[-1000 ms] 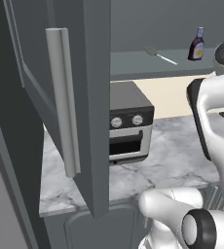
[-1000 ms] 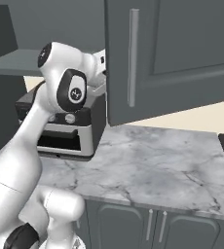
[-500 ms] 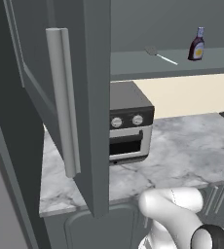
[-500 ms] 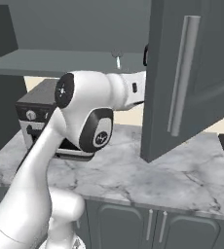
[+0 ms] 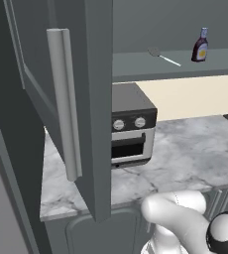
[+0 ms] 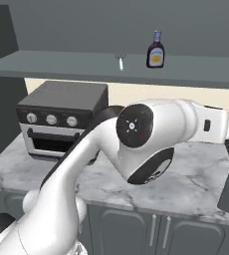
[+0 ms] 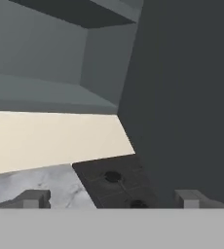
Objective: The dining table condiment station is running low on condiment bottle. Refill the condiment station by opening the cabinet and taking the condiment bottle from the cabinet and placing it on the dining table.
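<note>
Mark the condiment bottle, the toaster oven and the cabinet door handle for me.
condiment bottle (image 6: 156, 55): right base view, on its pale label.
toaster oven (image 5: 131, 144): left base view, on its front door.
cabinet door handle (image 5: 65, 104): left base view, middle of the vertical bar.

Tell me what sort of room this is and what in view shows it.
A simulated home kitchen, most likely. A toaster oven sits on a marble worktop above dark grey base cabinets, and an open wall cabinet holds a condiment bottle on its shelf.
</note>
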Robot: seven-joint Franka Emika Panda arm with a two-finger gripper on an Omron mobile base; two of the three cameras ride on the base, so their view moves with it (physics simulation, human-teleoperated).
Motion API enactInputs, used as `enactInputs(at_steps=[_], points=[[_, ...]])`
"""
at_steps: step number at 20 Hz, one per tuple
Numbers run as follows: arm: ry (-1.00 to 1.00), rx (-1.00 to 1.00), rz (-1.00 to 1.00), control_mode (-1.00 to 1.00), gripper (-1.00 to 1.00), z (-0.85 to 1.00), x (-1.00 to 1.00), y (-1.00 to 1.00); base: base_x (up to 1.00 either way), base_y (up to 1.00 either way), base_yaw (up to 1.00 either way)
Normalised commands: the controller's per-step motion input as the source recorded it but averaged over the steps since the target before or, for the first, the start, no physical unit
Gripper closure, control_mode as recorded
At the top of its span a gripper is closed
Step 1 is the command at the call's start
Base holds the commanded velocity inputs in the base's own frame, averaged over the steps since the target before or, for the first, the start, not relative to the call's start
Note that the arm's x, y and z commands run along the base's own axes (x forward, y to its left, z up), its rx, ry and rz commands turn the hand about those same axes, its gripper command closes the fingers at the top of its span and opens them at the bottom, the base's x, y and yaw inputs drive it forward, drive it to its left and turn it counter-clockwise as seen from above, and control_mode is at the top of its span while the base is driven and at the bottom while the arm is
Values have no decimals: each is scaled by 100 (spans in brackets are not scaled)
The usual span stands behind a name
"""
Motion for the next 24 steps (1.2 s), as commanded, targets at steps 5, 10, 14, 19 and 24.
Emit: enactInputs(at_steps=[5, 10, 14, 19, 24], points=[[-22, 5, 2, -100, -100, 4, -80, -9, 0, 0, 0], [-2, -13, 0, -100, -100, 0, -15, 100, 0, 0, 0], [-2, -10, -3, -100, -100, 0, 12, 100, 0, 0, 0], [-9, -1, -2, -100, -100, 0, 25, 100, 0, 0, 0], [-16, 0, 0, -100, -100, 24, 23, 100, 0, 0, 0]])
